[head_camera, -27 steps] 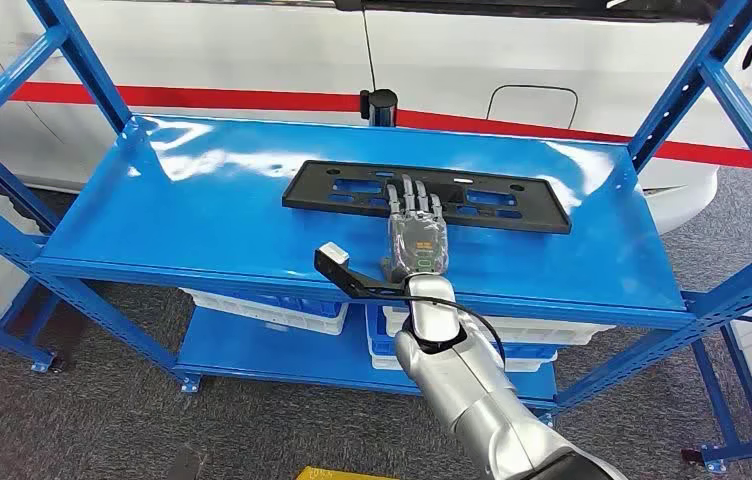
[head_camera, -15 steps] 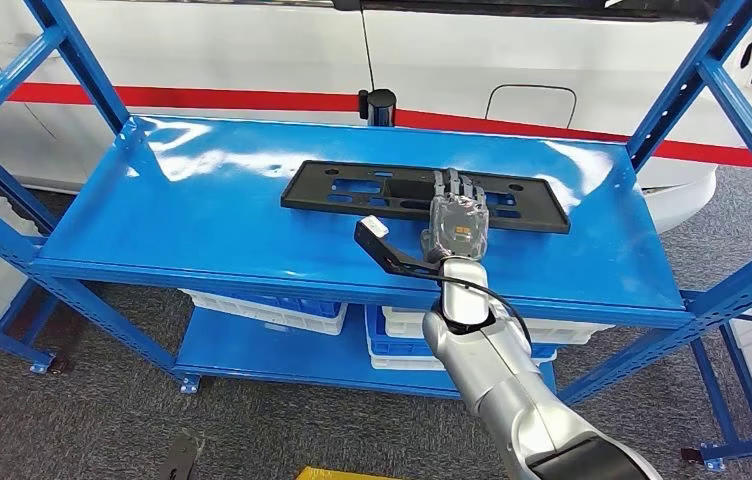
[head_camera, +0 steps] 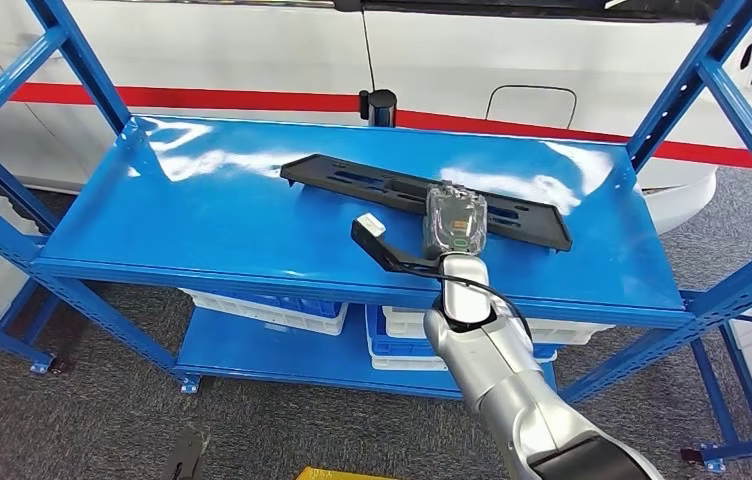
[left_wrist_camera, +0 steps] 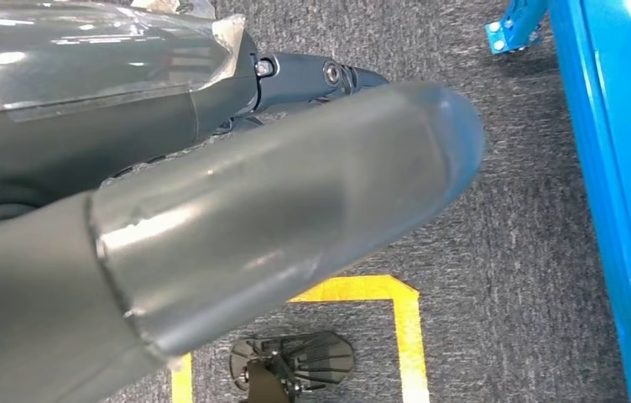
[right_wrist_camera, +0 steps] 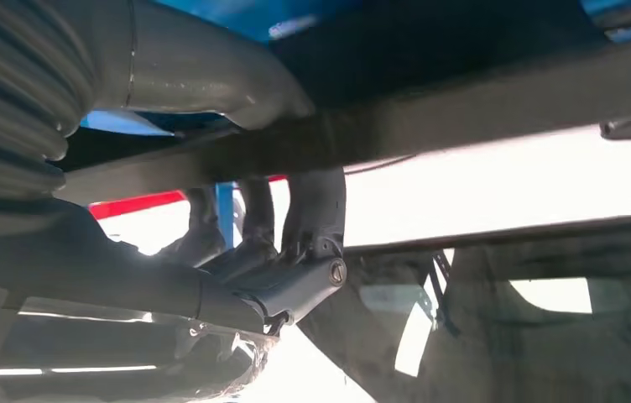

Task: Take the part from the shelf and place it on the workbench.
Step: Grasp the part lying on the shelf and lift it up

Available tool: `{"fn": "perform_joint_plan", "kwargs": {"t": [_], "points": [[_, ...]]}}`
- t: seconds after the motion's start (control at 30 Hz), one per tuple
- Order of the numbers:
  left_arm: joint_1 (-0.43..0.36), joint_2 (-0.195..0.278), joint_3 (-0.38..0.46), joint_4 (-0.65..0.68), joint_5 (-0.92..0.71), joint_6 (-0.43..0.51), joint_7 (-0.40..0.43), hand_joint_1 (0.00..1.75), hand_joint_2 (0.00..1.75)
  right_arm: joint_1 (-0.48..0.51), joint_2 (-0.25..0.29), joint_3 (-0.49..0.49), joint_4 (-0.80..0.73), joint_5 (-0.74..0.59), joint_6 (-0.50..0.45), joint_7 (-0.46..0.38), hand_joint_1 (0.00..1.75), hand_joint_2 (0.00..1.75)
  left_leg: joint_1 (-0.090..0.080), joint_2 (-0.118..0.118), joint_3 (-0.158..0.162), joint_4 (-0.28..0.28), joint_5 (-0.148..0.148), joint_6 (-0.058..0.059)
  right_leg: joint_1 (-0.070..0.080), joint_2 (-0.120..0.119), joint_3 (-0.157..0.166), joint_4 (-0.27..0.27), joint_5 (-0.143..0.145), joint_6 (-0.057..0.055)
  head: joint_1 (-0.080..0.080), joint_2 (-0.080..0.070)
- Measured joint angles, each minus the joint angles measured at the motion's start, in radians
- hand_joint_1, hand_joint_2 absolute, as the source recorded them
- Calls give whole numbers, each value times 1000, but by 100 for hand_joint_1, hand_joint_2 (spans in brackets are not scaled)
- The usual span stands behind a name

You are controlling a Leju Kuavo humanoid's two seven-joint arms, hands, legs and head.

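The part (head_camera: 352,181) is a long flat black plastic panel with cut-outs, lying across the back half of the blue top shelf (head_camera: 202,220). It is tilted, its near edge raised off the shelf. My right hand (head_camera: 455,222) grips it right of its middle. In the right wrist view the thumb lies on one face of the part (right_wrist_camera: 463,109) and the fingers (right_wrist_camera: 316,210) curl around its edge. My left hand (left_wrist_camera: 211,235) hangs beside the shelf over the floor, holding nothing, its fingers stretched out.
Slanted blue shelf posts (head_camera: 697,85) stand at both ends. White and blue bins (head_camera: 272,310) sit on the lower shelf. A white car (head_camera: 452,60) stands close behind, beyond a red barrier belt. Grey carpet with a yellow line (left_wrist_camera: 404,319) lies in front.
My right hand moved right along the part, then closed on it. The part has gone from lying flat to tilted, its near edge lifted.
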Motion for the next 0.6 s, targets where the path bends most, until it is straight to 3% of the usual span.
{"fn": "perform_joint_plan", "kwargs": {"t": [0.3, 0.6], "points": [[-7, -4, 2, 0, 2, 15, -61, 0, 0, 22, 2, -2, -82, -1, -11, -52, 175, 175, 0, 0, 0, 0, 0, 0, 0, 0, 0, 0, 0, 0, 0, 0], [-15, -8, 15, 0, 11, -2, -77, 0, 0, 76, -7, -40, -275, -3, 2, -119, 175, 175, 0, 0, 0, 0, 0, 0, 0, 0, -1, 0, 0, 0, 0, 0]]}}
